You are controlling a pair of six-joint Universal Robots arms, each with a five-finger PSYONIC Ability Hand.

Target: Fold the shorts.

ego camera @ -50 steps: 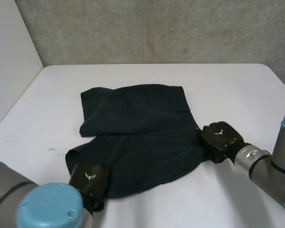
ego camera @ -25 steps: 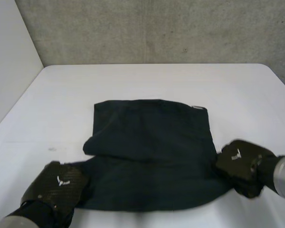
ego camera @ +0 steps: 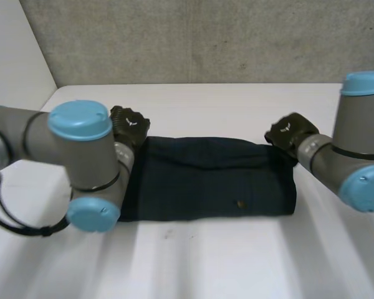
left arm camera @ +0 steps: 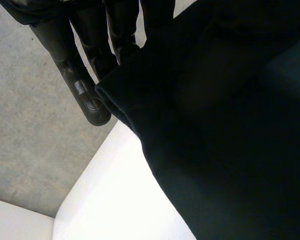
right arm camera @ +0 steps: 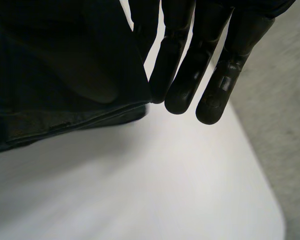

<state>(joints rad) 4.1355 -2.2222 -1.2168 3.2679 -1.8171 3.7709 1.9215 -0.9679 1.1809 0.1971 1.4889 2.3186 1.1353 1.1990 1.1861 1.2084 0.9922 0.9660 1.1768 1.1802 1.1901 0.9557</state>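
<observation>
Shorts [ego camera: 212,180] held up over table [ego camera: 237,261] by both hands | left arm [ego camera: 81,156] overlaps one end

The left arm [ego camera: 25,134] and the right arm [ego camera: 361,128] are thick grey tubes with round light-blue caps. The left hand [ego camera: 129,123] and the right hand [ego camera: 288,129] are black and shiny, each with a small white mark.
</observation>
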